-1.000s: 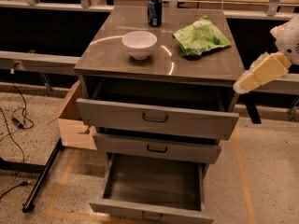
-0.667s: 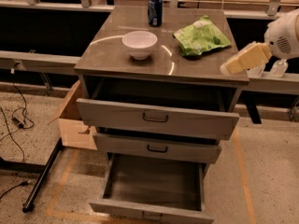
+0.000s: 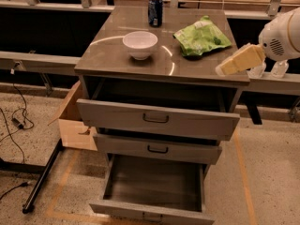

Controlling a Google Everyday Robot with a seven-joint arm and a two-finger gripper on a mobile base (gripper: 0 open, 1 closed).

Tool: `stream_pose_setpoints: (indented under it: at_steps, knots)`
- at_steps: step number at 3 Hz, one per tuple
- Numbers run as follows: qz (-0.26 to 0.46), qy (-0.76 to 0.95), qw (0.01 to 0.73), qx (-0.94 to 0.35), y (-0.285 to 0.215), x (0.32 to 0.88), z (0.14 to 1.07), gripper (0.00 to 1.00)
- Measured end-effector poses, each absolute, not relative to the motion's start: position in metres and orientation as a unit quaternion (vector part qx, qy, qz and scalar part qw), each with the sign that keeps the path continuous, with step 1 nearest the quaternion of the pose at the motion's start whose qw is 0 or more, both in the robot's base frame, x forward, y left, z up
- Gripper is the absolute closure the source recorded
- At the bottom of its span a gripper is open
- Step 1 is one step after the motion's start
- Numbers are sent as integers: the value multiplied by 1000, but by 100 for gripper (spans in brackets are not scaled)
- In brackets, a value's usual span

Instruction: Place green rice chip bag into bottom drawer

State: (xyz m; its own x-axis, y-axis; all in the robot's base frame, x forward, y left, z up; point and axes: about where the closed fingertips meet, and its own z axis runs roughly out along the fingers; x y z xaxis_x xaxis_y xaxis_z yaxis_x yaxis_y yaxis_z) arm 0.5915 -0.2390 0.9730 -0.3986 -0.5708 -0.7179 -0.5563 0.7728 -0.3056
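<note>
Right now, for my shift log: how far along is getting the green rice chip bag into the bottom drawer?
Done: the bottom drawer is pulled open. In hand: the gripper hovers by the cabinet top's right front edge, short of the green rice chip bag. Left: grasp the bag, lying on the top, and lower it into the drawer.

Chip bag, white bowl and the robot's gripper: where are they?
green rice chip bag (image 3: 201, 37): camera view, middle of the foil.
white bowl (image 3: 139, 50): camera view, outer wall.
gripper (image 3: 225, 68): camera view, tip, by the cabinet top's (image 3: 112, 55) right front corner.
</note>
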Motion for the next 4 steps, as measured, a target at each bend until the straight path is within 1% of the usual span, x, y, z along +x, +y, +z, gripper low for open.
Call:
stream_pose_setpoints:
  at_steps: [2,4]
  knots:
    - [2,824,512,-242,-221,688,953,0]
    - [-18,805,558,-202,-209,768,929,0]
